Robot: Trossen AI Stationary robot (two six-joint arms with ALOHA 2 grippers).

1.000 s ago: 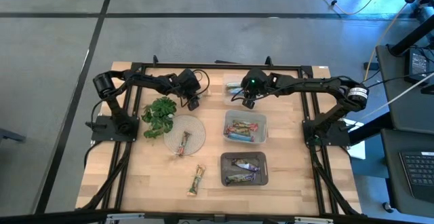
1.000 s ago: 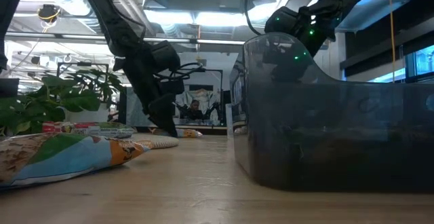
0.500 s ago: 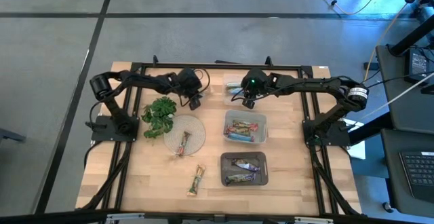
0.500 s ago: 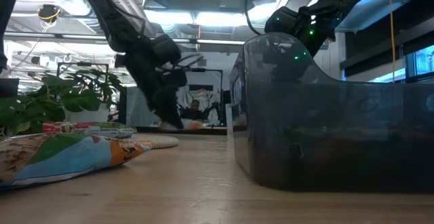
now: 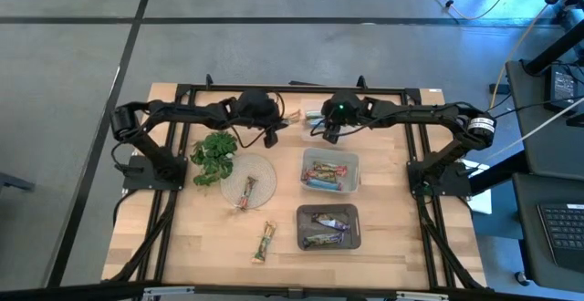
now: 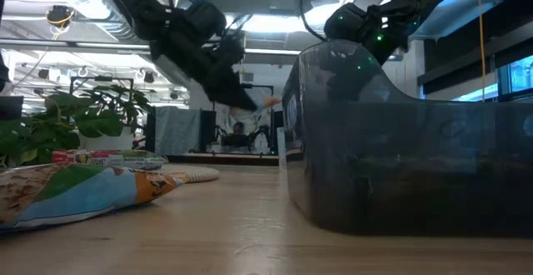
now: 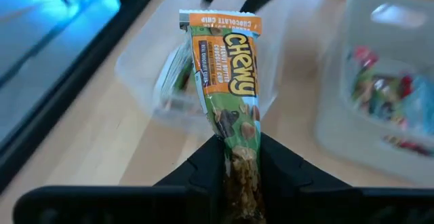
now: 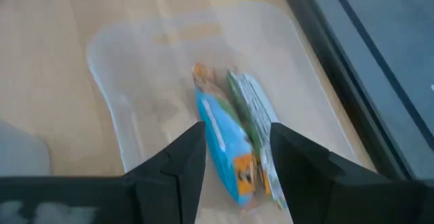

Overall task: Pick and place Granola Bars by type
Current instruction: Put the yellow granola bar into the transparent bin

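My left gripper [image 5: 274, 129] hangs above the table's far middle, shut on a green-and-orange granola bar [image 7: 227, 68], just left of the far clear bin [image 5: 315, 119]. That bin holds a blue bar [image 8: 220, 132] and a green bar [image 8: 252, 115]. My right gripper [image 8: 237, 159] stands open above this bin, and these two bars show between its fingers. One bar [image 5: 248, 192] lies flat on the beige disc [image 5: 260, 169]. Another [image 5: 265, 243] lies on the wood near the front. My left gripper pinches the bar's lower end [image 7: 239, 157] between its two fingers, which run along the bar's length. They come slanting down from the table's left. The bar sticks out past the fingertips toward the far bin and is lifted clear of the table [image 6: 268, 102].
The middle bin [image 5: 351, 160] holds several bars, and the near bin [image 5: 356, 217] holds two dark ones. A leafy sprig [image 5: 214, 155] lies left of the disc. Black frame rails run along the table's far and side edges.
My left gripper has taken the green-and-orange bar off the table beyond the disc. It has risen and swung toward the table's right, up to the far bin, tipping closer to level. The bar is now lifted clear. My right gripper has kept still.
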